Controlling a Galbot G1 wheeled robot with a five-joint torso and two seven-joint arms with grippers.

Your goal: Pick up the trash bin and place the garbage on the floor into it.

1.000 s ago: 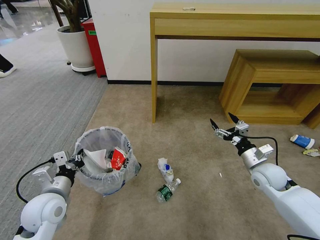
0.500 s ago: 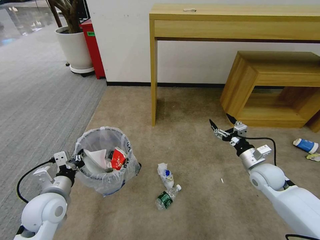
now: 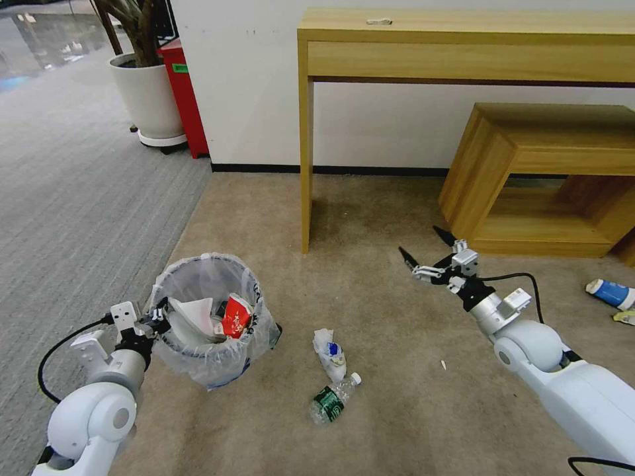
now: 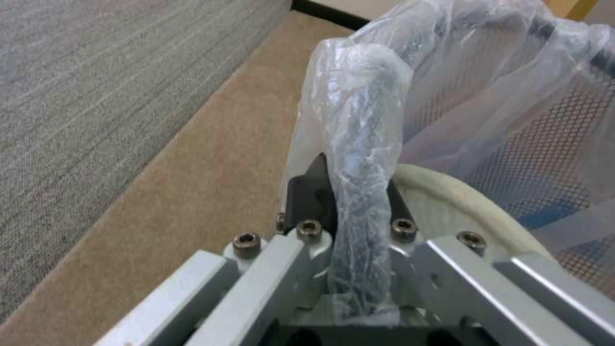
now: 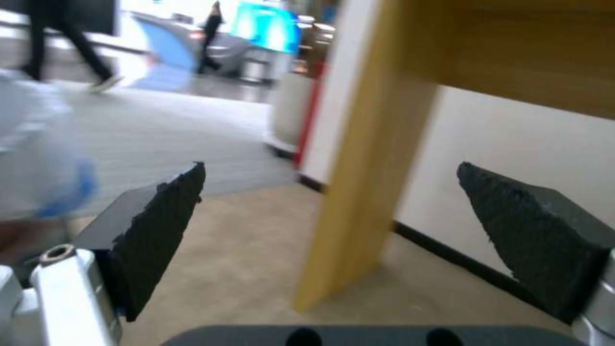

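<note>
The trash bin stands on the tan carpet and serves as the landmark for everything else. On the bin's left side, the left gripper is clamped onto the rim, its jaws closed over the bagged edge; in the left wrist view the clear plastic liner runs straight down between the pinching fingers. Inside the bin lie a white slipper and a red-white packet.

Just right of the bin, on the floor, sit a crumpled white wrapper and, a little nearer the robot, a clear bottle with a green label. The bottle's long axis runs on a slant, cap end pointing away from the bin and toward the right.

Farther right of the bin, the right gripper hangs in the air with its jaws spread wide and nothing between them. The wrapper and bottle lie between the bin and this gripper, below it and toward the robot, so the free right arm looks the one to reach them. Well to the right of the bin, a blue-white cup lies on its side.
</note>
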